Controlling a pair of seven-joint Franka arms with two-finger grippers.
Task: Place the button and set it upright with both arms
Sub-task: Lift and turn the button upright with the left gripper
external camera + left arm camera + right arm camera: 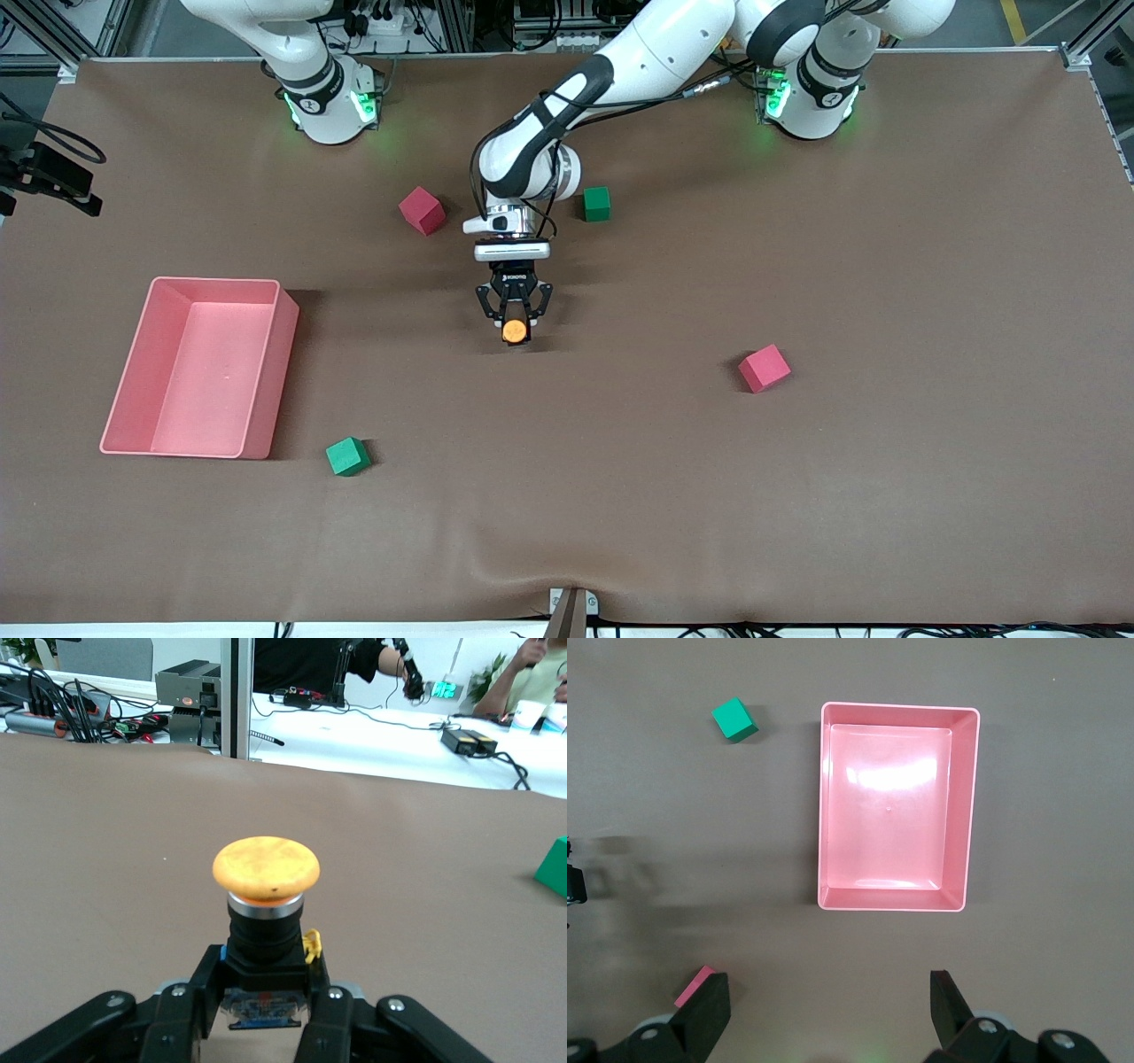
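Left wrist view: button (266,870) clamped upright in left end effector (266,1005).

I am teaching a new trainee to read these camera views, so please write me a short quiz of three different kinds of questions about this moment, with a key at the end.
1. True or false: the left hand is shut on the black body of the button.
2. Multiple choice: what lies in the pink bin? A) a red cube B) a green cube C) nothing visible
3. Fill in: the right hand is up over the table with its fingers ____.

Key:
1. True; the left wrist view shows the fingers gripping the body under the orange cap.
2. C; both the front and right wrist views show a bare floor.
3. Open, holding nothing.
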